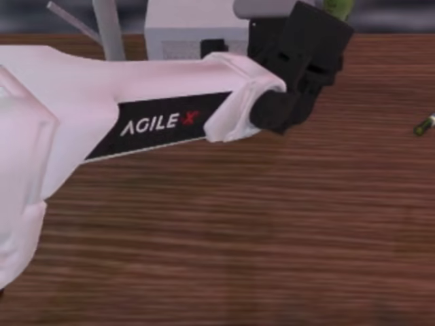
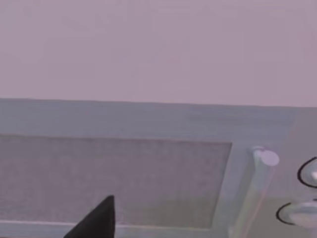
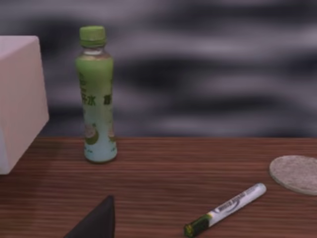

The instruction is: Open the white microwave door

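1. Microwave (image 1: 194, 30) stood at the far edge of the wooden bench (image 1: 272, 224), left of centre in the top view, its front facing the arms.
2. Left arm reached across the bench, and the left gripper (image 1: 309, 58) sat close against the microwave's front right corner; whether its jaws were open or closed could not be told.
3. Left wrist view showed the door (image 2: 114, 178) lying flush with the front, its grey mesh window filling most of the panel.
4. A pale vertical handle bar (image 2: 257, 188) stood at the door's edge, with two round knobs (image 2: 309, 173) just beyond it.
5. Right wrist view showed only one dark fingertip of the right gripper (image 3: 96, 220); the state of its jaws could not be told.
6. A green bottle (image 3: 96, 94) stood upright near the microwave's side.
7. A marker (image 3: 225, 209) lay flat on the bench, near a round coaster (image 3: 294, 173).
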